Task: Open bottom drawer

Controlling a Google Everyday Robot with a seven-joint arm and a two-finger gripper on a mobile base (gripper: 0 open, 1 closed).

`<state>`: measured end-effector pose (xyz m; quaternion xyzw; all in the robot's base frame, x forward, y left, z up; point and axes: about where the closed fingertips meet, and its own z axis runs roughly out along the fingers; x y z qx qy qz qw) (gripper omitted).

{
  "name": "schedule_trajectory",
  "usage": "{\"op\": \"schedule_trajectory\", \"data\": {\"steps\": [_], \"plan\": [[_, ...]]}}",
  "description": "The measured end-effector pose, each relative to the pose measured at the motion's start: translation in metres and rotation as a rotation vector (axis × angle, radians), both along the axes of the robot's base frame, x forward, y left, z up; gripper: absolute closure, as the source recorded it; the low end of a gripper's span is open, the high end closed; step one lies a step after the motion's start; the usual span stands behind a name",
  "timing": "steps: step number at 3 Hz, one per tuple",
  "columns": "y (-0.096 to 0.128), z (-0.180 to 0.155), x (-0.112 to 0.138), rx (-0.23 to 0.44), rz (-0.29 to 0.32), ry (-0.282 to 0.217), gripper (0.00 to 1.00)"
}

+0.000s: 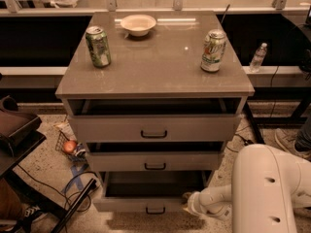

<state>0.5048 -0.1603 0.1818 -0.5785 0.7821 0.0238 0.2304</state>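
Note:
The bottom drawer (146,203) is the lowest of the cabinet's three pale grey-beige drawers. It stands pulled out, and its dark interior shows above a front with a small black bar handle (155,210). My white arm reaches in from the lower right. My gripper (187,203) is at the right end of the bottom drawer's front, close to or touching it. The middle drawer (154,161) and top drawer (154,128) also stand partly out.
On the cabinet top (154,67) stand two cans (98,46) (213,50) and a small bowl (138,24). A plastic bottle (258,57) stands at the right on a ledge. Cables and a small basket (70,147) lie on the floor left. A dark chair (14,130) is at far left.

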Motion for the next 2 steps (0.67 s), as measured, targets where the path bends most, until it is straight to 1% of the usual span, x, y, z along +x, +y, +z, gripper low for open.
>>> {"op": "schedule_trajectory", "data": {"steps": [1,2], "plan": [[0.0,0.0,0.0,0.0,0.0,0.0,0.46],[0.0,0.0,0.0,0.0,0.0,0.0,0.23]]}}
